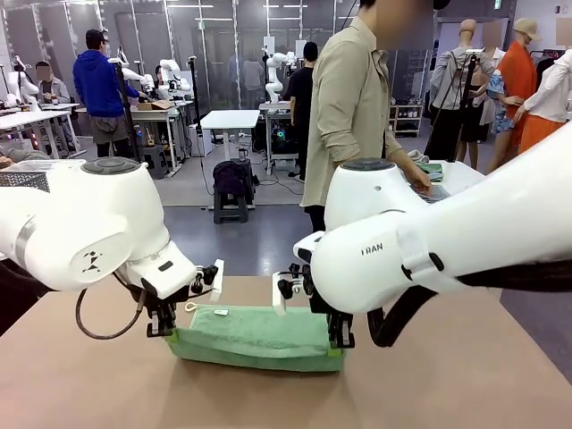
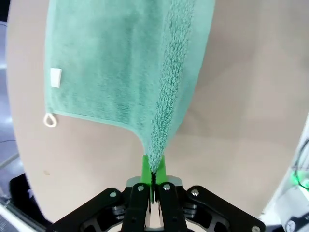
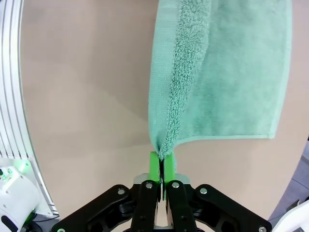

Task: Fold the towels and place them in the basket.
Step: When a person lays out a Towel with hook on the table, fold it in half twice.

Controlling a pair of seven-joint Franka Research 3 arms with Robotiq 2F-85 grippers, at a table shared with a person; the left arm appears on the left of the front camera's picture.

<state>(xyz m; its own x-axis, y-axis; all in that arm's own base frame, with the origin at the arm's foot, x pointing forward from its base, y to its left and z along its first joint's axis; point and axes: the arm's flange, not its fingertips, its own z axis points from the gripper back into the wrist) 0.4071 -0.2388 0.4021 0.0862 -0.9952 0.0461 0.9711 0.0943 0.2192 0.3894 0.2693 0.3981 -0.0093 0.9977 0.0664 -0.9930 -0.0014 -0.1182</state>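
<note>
Front view. Sea-green towel: near edge held up off the brown counter, near the middle, spread lengthwise between the two grippers. Left gripper: at the towel's left near corner, pointing down, jaws closed on the cloth. Right gripper: at the right near corner, likewise clamped. Person: stands beyond the counter's far side, in a khaki shirt, turned towards another table.

Left wrist view. Left gripper: green pads pressed together, pinching a corner of the towel where a thick terry edge runs up from the pads. White label and small hanging loop: on the towel's edge at picture left. Counter: underneath.

Right wrist view. Right gripper: pads closed tight on the towel at its corner, doubled layers meeting in the pinch. Remaining cloth extends over the counter.
</note>
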